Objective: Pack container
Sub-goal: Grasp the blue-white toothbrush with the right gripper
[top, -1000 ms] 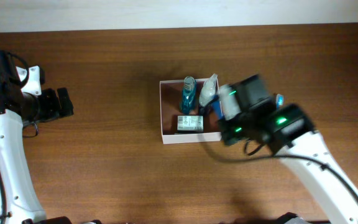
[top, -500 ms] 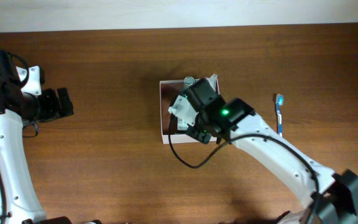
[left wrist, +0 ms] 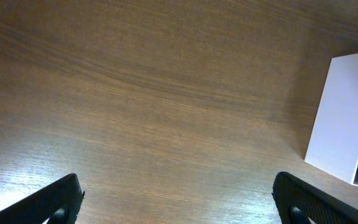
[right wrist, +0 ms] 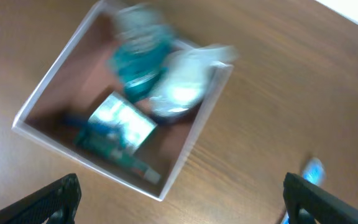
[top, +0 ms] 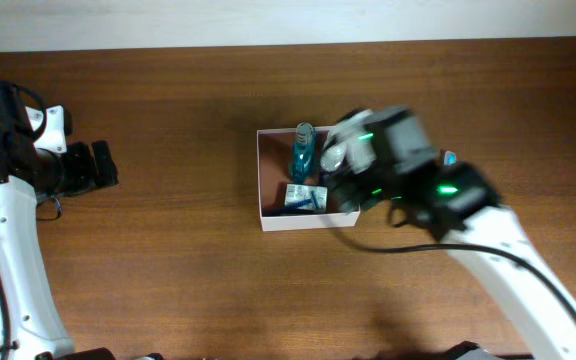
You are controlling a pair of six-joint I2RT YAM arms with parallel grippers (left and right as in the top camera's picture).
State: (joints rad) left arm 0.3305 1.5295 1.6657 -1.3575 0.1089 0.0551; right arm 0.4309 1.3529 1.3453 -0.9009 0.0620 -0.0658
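1. at the far left the left arm (top: 28, 165) sits over bare table (top: 168, 250), well apart from everything else. in my left wrist view the two dark fingertips (left wrist: 55, 199) are spread to opposite corners with nothing between them, so the left jaws are open and empty.
2. the container (top: 260, 190) rests on the table near the middle. the left wrist camera catches its white outer wall (left wrist: 344, 118) and a bit of the items inside at the right edge.
3. inside it, a teal bottle (top: 302, 150) is at the far side. a pale whitish item (right wrist: 185, 87) lies just beside that, against the right wall. a small flat packet (top: 306, 197) is nearer the front wall. the right wrist view is blurred, so i cannot read any labels.
4. the right arm (top: 418, 185) hangs over the container's right edge and hides that corner from overhead. its fingertips (right wrist: 48, 199) are wide apart above the box, so the right jaws are open and hold nothing.
5. right of that, a blue toothbrush head (top: 449, 158) lies on the table outside the container.
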